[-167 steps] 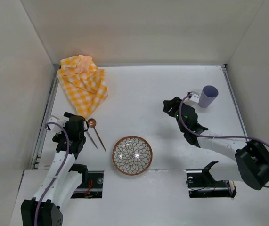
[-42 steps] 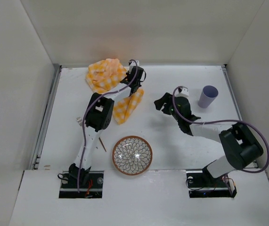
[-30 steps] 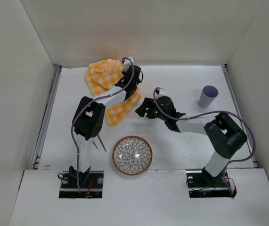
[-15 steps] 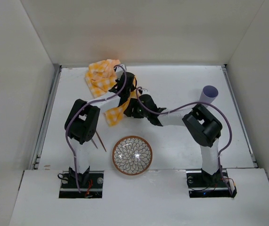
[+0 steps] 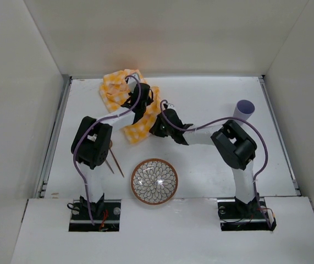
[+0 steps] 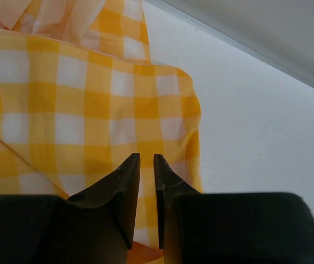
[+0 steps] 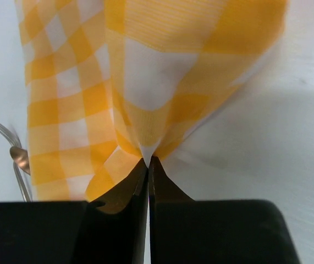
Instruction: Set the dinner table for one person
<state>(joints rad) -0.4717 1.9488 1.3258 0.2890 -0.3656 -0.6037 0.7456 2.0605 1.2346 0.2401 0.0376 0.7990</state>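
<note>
On the white dinner table (image 5: 211, 99) a yellow-and-white checked cloth (image 5: 115, 88) lies bunched at the back left, and a strip of it hangs toward the middle. My left gripper (image 5: 136, 102) is over that cloth. In the left wrist view its jaws (image 6: 147, 157) stand nearly together with the checked cloth (image 6: 63, 110) between and behind them. My right gripper (image 5: 155, 127) reaches in from the right to the strip's lower end. In the right wrist view it (image 7: 148, 159) is shut on a pinched corner of the cloth (image 7: 162, 71).
A patterned bowl-like plate (image 5: 154, 181) sits near the front centre. A lavender cup (image 5: 244, 109) stands at the right, behind my right arm. Copper cutlery (image 5: 114, 164) lies beside my left arm; a fork (image 7: 3, 131) and spoon (image 7: 19, 154) show beside the cloth. Walls enclose the table.
My right gripper has swung left across the table to the cloth and shut on its corner. The left gripper has moved right, over the cloth.
</note>
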